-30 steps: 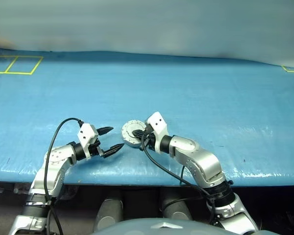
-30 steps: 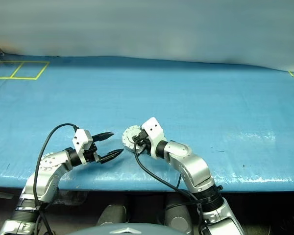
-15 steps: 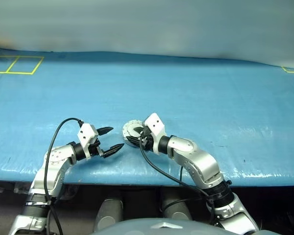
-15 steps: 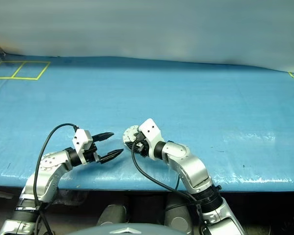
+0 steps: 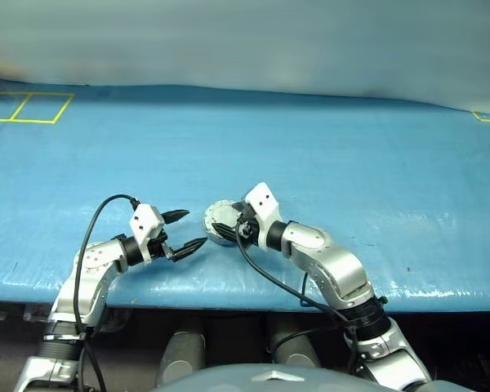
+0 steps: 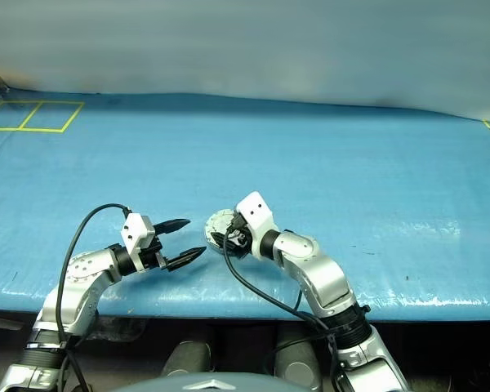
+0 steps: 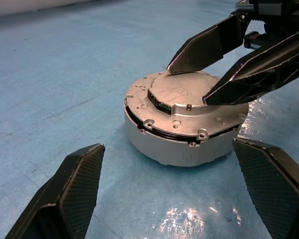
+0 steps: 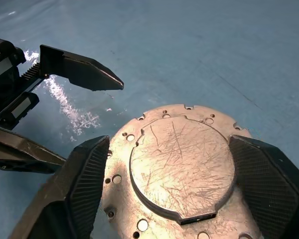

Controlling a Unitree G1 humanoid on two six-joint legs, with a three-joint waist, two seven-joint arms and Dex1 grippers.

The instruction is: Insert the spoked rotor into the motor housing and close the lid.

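- No readable txt, labels, brands or nos. anywhere.
- Scratched round silver metal lid [image 8: 182,167], centre of right wrist view: scuffs and holes only, no lettering.
- Yellow tape lines [image 5: 28,108] on blue table cover [image 5: 327,155], upper left of left eye view: plain rectangles, no writing; a second yellow bit at far right edge, likewise blank.
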